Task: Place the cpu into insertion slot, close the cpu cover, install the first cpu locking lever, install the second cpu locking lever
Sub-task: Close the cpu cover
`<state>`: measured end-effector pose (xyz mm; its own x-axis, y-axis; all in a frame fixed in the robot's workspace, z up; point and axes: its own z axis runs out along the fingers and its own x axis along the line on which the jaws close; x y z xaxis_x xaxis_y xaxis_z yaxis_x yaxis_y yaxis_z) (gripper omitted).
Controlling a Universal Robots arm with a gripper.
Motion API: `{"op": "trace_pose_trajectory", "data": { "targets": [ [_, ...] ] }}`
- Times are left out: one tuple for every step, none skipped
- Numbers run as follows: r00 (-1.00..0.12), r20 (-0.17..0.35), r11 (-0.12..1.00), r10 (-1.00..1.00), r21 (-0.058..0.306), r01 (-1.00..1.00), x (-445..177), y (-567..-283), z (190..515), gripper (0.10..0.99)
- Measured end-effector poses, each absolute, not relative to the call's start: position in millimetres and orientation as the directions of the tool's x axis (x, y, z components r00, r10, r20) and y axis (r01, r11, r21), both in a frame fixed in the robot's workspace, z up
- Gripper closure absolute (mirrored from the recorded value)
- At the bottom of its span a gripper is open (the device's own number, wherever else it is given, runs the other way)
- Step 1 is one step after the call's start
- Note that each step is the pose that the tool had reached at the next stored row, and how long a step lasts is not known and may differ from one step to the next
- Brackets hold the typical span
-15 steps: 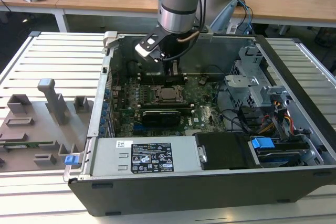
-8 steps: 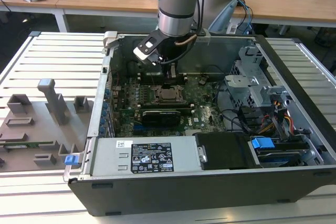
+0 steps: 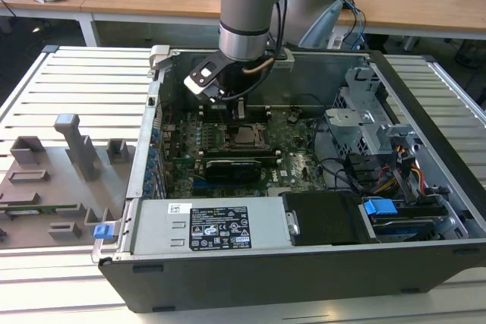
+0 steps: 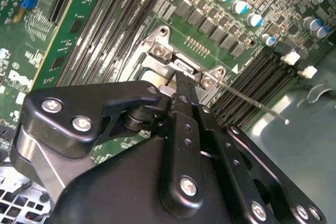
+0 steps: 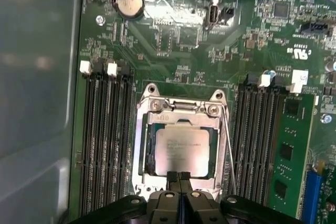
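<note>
While checking the first wrist view, found the cpu [image 5: 182, 151] seated flat in the insertion slot [image 5: 149, 161], pale metal top facing up. Found the cpu cover [image 5: 142, 145] lying down over the slot, framing the cpu through its square opening. Noted a thin lever rod [image 5: 229, 148] running just beside the cover on one side; latched or loose, cannot tell.

Tool [image 5: 178, 179] clenched: fingertips pressed together, with nothing visible between them. Positioned at the cover's edge, at the side opposite the hinge screws. In the second wrist view, saw the tool [image 4: 181, 85] tip down close against the silver bracket between two screws; contact cannot be confirmed. Another rod [image 4: 252, 100] seen slanting away from the bracket over the memory slots.

In the exterior view, saw the tool [image 3: 240, 111] reaching down into the open computer case [image 3: 304, 263], directly above the socket area. Case resting on a slatted table [image 3: 76, 81], grey fixture blocks [image 3: 76, 146] right beside it at the exterior view's left.
</note>
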<state>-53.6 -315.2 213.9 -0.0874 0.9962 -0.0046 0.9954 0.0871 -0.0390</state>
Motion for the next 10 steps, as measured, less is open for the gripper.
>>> {"op": "trace_pose_trajectory", "data": {
  "targets": [
    [-0.087, -0.005, 0.087, 0.996, -0.039, 0.995, -54.9, -315.3, 213.2, 0.980],
    [-0.087, -0.005, 0.087, 0.996, -0.039, 0.995, -56.4, -315.2, 212.3, 0.980],
    [-0.087, -0.005, 0.087, 0.996, -0.039, 0.995, -57.5, -315.2, 211.6, 0.980],
    [-0.087, -0.005, 0.087, 0.996, -0.039, 0.995, -58.6, -315.2, 210.8, 0.980],
    [-0.087, -0.005, 0.087, 0.996, -0.039, 0.995, -59.7, -315.2, 210.0, 0.980],
    [-0.087, -0.005, 0.087, 0.996, -0.039, 0.995, -60.8, -315.2, 209.2, 0.980],
    [-0.087, -0.005, 0.087, 0.996, -0.039, 0.995, -62.7, -315.2, 207.7, 0.980],
    [-0.087, -0.005, 0.087, 0.996, -0.039, 0.995, -63.1, -315.2, 206.6, 0.980],
    [-0.087, -0.005, 0.087, 0.996, -0.039, 0.995, -63.2, -315.3, 206.0, 0.980],
    [-0.088, -0.005, 0.087, 0.996, -0.039, 0.995, -63.2, -315.3, 205.5, 0.980]
  ]
}}
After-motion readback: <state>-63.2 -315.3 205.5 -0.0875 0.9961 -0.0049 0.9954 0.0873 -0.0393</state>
